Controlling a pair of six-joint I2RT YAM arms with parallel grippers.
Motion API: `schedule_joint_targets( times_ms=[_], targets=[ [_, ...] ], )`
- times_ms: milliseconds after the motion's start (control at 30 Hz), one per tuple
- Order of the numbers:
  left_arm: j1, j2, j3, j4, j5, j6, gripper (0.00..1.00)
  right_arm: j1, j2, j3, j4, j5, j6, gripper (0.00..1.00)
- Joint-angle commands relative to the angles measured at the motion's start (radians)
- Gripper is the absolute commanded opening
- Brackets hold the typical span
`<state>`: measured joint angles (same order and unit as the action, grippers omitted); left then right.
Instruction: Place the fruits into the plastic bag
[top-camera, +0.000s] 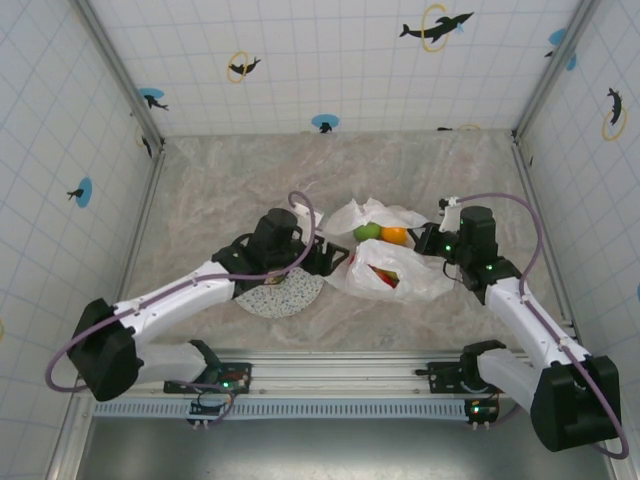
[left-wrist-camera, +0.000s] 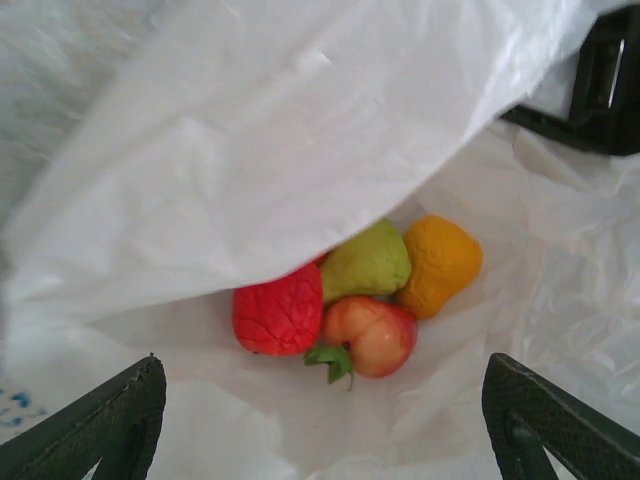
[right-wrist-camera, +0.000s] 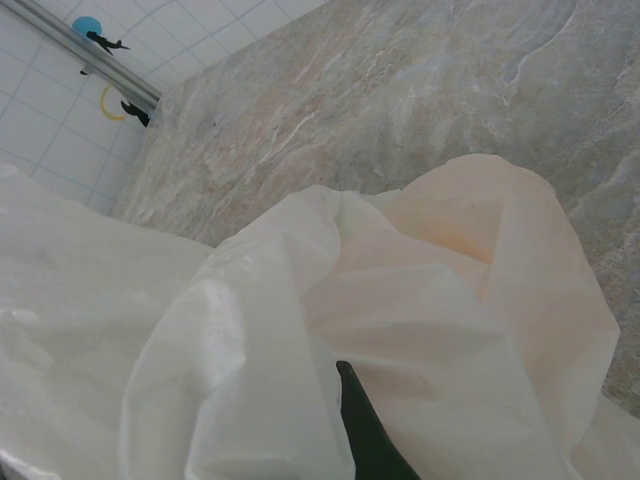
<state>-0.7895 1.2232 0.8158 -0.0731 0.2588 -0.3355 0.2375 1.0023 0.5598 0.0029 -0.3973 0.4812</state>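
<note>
Fruits (left-wrist-camera: 352, 298), four visible, lie inside plastic bag (top-camera: 400, 272) at three o'clock of my left gripper (left-wrist-camera: 322, 410), fingers spread; my right gripper (top-camera: 428, 241), at the bag's three o'clock, pinches its edge.

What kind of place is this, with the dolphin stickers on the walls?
Probably a robot test booth, not a kitchen: a marbled table boxed in by white grid walls with dolphin stickers, and two arms bolted to its near rail, working over a plastic bag of fruits.
</note>
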Motion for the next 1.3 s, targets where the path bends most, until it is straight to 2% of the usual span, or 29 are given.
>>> schedule_joint_targets(
  times_ms=[0, 67, 200, 300, 400, 567, 867, 1033, 1267],
  targets=[
    [0.059, -0.083, -0.041, -0.078, 0.016, 0.022, 0.84, 0.003, 0.0, 0.022, 0.012, 0.003, -0.005, 0.0],
    [0.099, -0.14, -0.066, -0.126, -0.008, 0.017, 0.84, 0.003, -0.004, 0.018, 0.014, 0.005, -0.005, 0.0],
    [0.213, -0.243, -0.131, -0.234, -0.134, -0.051, 0.84, 0.001, -0.001, 0.026, 0.008, 0.005, -0.017, 0.0],
    [0.326, -0.271, -0.183, -0.302, -0.183, -0.132, 0.85, 0.0, 0.016, 0.026, 0.03, 0.002, -0.013, 0.0],
    [0.392, -0.26, -0.238, -0.323, -0.203, -0.189, 0.87, 0.003, 0.04, 0.019, 0.066, -0.011, 0.008, 0.0],
    [0.386, -0.173, -0.295, -0.25, -0.075, -0.224, 0.89, 0.014, 0.062, 0.014, 0.066, -0.017, 0.013, 0.0],
    [0.309, -0.033, -0.291, -0.136, -0.037, -0.229, 0.9, 0.013, 0.041, 0.013, 0.055, 0.0, -0.002, 0.0],
    [0.284, 0.034, -0.254, -0.118, -0.048, -0.207, 0.89, 0.013, 0.042, 0.009, 0.054, -0.001, -0.001, 0.0],
    [0.218, 0.124, -0.18, -0.161, -0.193, -0.163, 0.87, 0.013, 0.03, 0.011, 0.038, 0.005, -0.011, 0.0]
  ],
)
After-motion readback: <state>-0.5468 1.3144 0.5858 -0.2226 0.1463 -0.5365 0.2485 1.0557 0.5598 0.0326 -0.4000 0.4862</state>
